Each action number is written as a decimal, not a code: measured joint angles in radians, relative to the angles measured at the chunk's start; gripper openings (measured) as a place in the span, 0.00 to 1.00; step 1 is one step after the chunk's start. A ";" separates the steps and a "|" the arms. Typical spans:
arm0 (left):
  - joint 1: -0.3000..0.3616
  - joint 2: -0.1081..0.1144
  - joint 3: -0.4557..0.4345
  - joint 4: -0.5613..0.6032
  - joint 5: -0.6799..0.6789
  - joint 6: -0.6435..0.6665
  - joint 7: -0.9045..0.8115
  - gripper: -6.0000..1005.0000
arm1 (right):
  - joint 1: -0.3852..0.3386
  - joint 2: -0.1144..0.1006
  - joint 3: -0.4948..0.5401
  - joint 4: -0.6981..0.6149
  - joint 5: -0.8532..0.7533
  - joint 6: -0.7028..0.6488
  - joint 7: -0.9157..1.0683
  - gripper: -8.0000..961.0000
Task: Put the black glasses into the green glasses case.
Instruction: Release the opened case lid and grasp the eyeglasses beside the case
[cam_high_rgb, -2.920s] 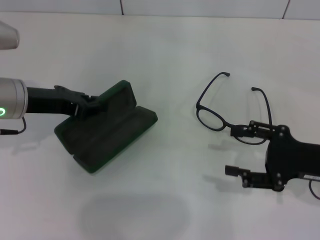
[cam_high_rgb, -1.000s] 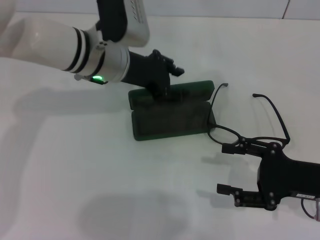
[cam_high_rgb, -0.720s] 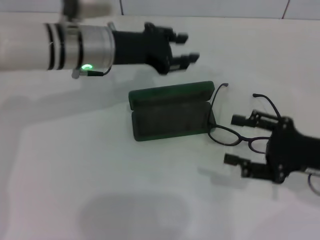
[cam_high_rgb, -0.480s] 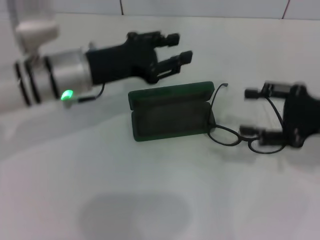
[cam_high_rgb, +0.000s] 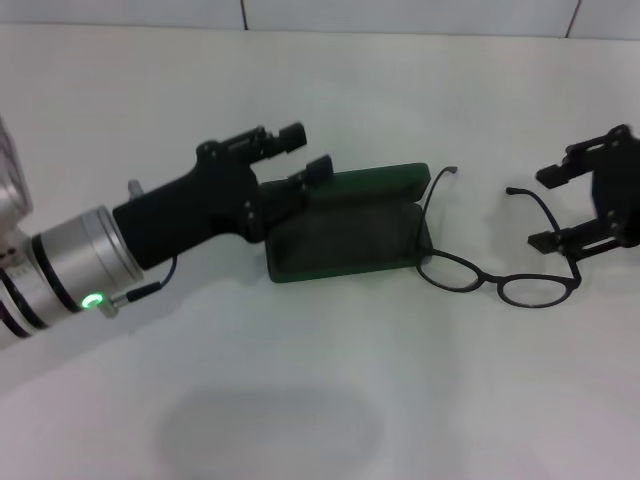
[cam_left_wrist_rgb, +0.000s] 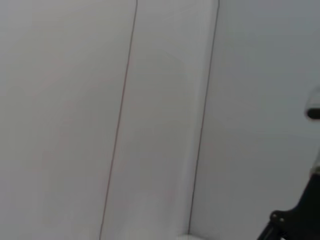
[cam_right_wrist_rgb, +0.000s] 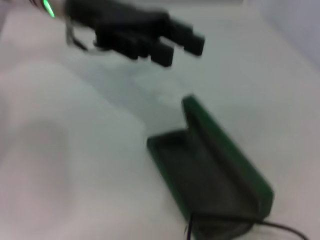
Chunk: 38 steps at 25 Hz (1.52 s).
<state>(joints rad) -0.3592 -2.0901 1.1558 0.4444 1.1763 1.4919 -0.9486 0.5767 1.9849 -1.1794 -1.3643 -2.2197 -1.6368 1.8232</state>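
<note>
The green glasses case (cam_high_rgb: 345, 238) lies open in the middle of the table, its lid standing up at the far side. It also shows in the right wrist view (cam_right_wrist_rgb: 210, 172). The black glasses (cam_high_rgb: 485, 282) lie unfolded on the table just right of the case, with one temple arm near the case's right end. My left gripper (cam_high_rgb: 310, 150) is open and empty over the case's left end; the right wrist view shows it too (cam_right_wrist_rgb: 182, 50). My right gripper (cam_high_rgb: 545, 208) is open and empty, right of the glasses and apart from them.
The white table (cam_high_rgb: 300, 400) carries only the case and the glasses. A white tiled wall runs along the far edge (cam_high_rgb: 400, 15). The left wrist view shows only wall panels (cam_left_wrist_rgb: 150, 125) and parts of the robot.
My left gripper has risen above the case's left end. My right gripper has moved forward and right, away from the glasses. The case and glasses have moved right.
</note>
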 joint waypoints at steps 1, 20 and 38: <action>-0.002 0.000 0.000 -0.015 0.000 0.000 0.013 0.51 | 0.012 0.009 -0.009 0.000 -0.029 -0.003 0.010 0.73; -0.050 0.001 -0.001 -0.097 -0.001 -0.033 0.030 0.51 | 0.147 0.040 -0.490 0.069 -0.271 0.167 0.249 0.67; -0.094 -0.001 0.000 -0.098 -0.001 -0.072 0.033 0.51 | 0.154 0.043 -0.576 0.156 -0.274 0.272 0.246 0.33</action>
<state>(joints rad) -0.4529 -2.0908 1.1561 0.3466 1.1752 1.4202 -0.9160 0.7311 2.0279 -1.7555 -1.2083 -2.4939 -1.3644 2.0693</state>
